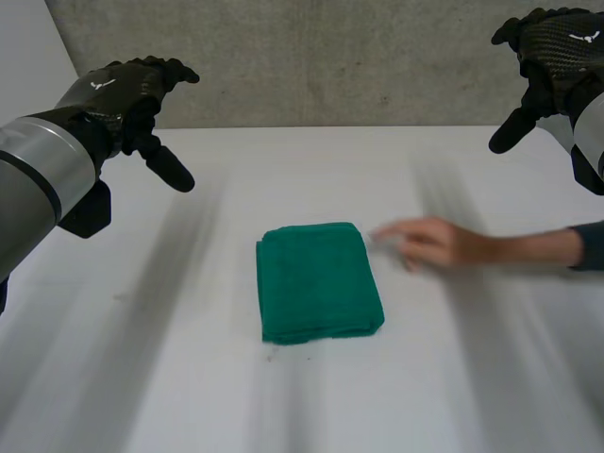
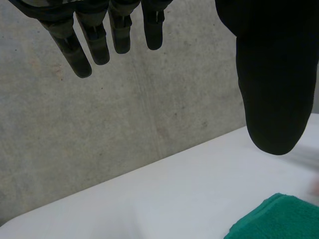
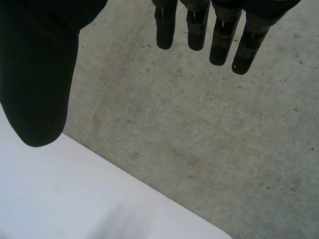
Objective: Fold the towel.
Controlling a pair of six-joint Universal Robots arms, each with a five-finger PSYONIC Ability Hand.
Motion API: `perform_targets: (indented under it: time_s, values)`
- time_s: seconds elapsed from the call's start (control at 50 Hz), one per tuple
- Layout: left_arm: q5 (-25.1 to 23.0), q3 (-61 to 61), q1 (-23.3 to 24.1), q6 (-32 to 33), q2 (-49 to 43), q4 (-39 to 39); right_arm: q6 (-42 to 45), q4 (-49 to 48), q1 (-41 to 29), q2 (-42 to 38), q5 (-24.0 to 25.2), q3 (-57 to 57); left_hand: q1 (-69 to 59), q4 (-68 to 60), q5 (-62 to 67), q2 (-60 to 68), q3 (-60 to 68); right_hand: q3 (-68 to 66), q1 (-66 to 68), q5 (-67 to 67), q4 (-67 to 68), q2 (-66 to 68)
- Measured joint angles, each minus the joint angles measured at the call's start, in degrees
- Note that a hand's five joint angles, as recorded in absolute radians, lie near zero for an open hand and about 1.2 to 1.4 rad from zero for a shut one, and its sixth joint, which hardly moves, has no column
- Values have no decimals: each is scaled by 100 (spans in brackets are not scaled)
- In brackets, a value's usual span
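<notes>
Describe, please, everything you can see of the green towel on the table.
The green towel lies folded into a compact, thick rectangle, flat near the middle of the white table. It looks like soft terry cloth, with stacked layers showing along its near edge. A person's hand reaches to its far right corner; whether it touches is unclear. The left hand and right hand hover open, well apart from it.

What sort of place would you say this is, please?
Probably a robotics lab bench: a plain white table against a bare grey concrete wall, one folded green cloth towel on it, and the robot's black left hand and right hand hovering open above.
</notes>
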State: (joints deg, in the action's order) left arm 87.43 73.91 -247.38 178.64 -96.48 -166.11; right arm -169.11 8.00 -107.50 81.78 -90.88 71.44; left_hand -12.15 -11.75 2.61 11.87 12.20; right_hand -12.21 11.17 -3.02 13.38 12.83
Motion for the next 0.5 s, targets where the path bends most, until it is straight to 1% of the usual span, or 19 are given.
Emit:
perform_targets:
  time_s: [0.34,0.5]
  values:
    - [-5,100,-58,-17,244,-45,7,-7,-39,182,20,187,0,0,0,0,0,0,0,0,0,0]
    - [19,114,-57,5,258,-44,2,-10,-60,134,26,245,0,0,0,0,0,0,0,0,0,0]
